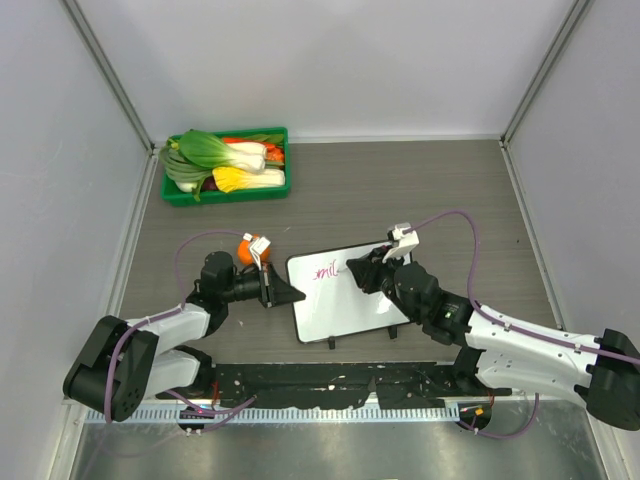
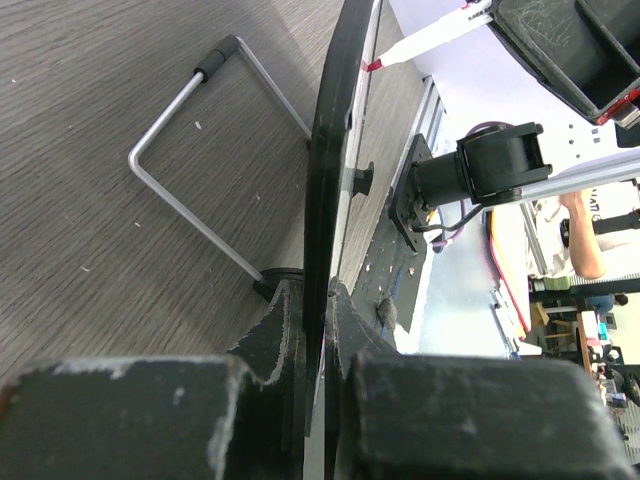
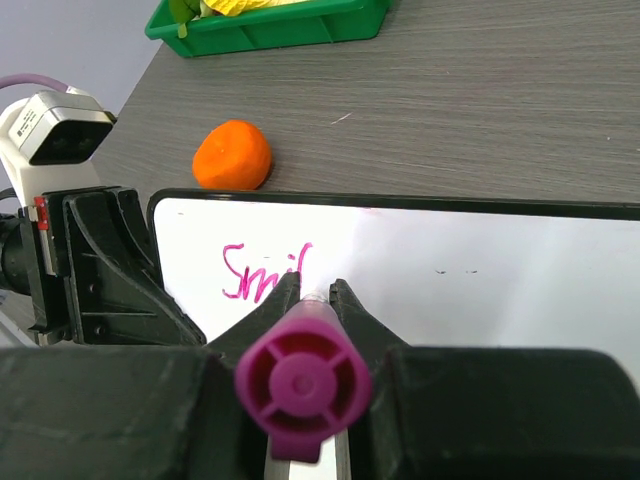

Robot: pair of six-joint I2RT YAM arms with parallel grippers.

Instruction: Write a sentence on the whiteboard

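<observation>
Whiteboard (image 1: 350,305) lettering is pictured part-done at the middle of the table (image 1: 420,190), just ahead of the two arms. At far left, a green tray (image 1: 228,197) of vegetables is seen by the back wall, well apart from the work. Next, the left gripper (image 1: 297,294) is shown clamped on the board's left frame edge, the black rim pinched between its fingers (image 2: 265,335), with an orange (image 1: 245,250) lying just behind it. Across the white surface, the sentence (image 3: 260,275) is begun in magenta, "Smil" being legible. At right, the right gripper (image 1: 357,271) is closed around a magenta marker (image 3: 300,385), held nib-down toward the last letter. Whether the nib is touching cannot be told, as it is hidden by the fingers. Trouble is judged likeliest from pressure. Were the marker driven too hard, the board could be twisted in the left grip or tipped on its wire stand (image 2: 190,170), and the strokes skewed. Fresh ink could also be smeared if the fingers were dragged across it.
</observation>
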